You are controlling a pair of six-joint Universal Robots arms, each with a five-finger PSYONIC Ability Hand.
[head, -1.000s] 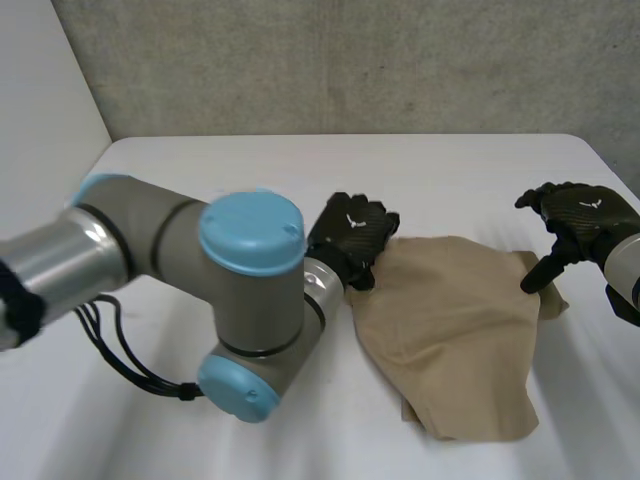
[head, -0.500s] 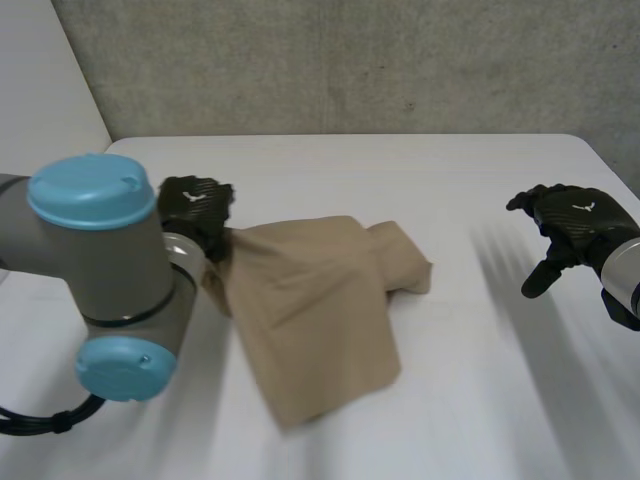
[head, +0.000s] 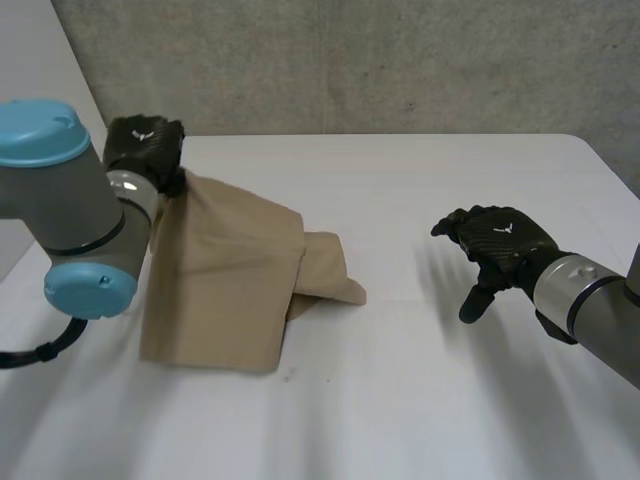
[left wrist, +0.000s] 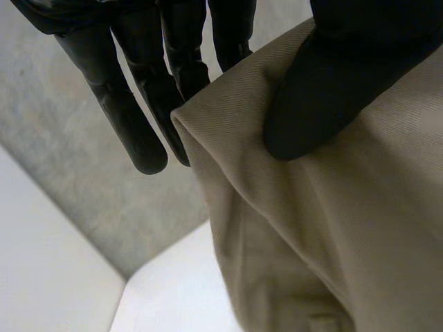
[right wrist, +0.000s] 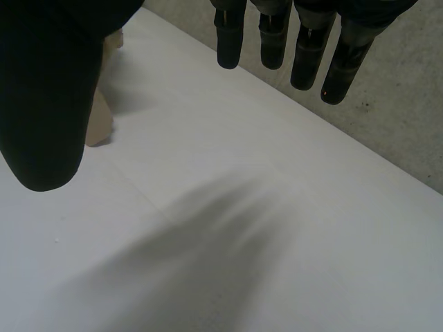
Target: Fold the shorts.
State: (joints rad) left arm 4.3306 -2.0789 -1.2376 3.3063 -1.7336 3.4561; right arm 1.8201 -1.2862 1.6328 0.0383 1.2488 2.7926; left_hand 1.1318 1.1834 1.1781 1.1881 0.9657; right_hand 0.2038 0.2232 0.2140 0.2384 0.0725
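The tan shorts [head: 235, 275] hang from my left hand [head: 146, 146] at the table's far left, their lower part trailing on the white table [head: 420, 200]. In the left wrist view the thumb [left wrist: 325, 97] pinches a fold of the shorts [left wrist: 332, 221] against the fingers [left wrist: 180, 62], so that hand is shut on the cloth's upper edge. My right hand [head: 497, 243] hovers over the table to the right of the shorts, apart from them, with its fingers [right wrist: 304, 41] straight and holding nothing. A corner of the shorts [right wrist: 100, 121] lies well to the left of its thumb [right wrist: 48, 104].
My left arm [head: 70, 220] stands at the left table edge beside the hanging cloth. A grey wall [head: 350, 60] runs behind the table's far edge.
My left hand has pulled the shorts from the table's right side across to the far left and lifted them. My right hand has moved inward and lower, still open.
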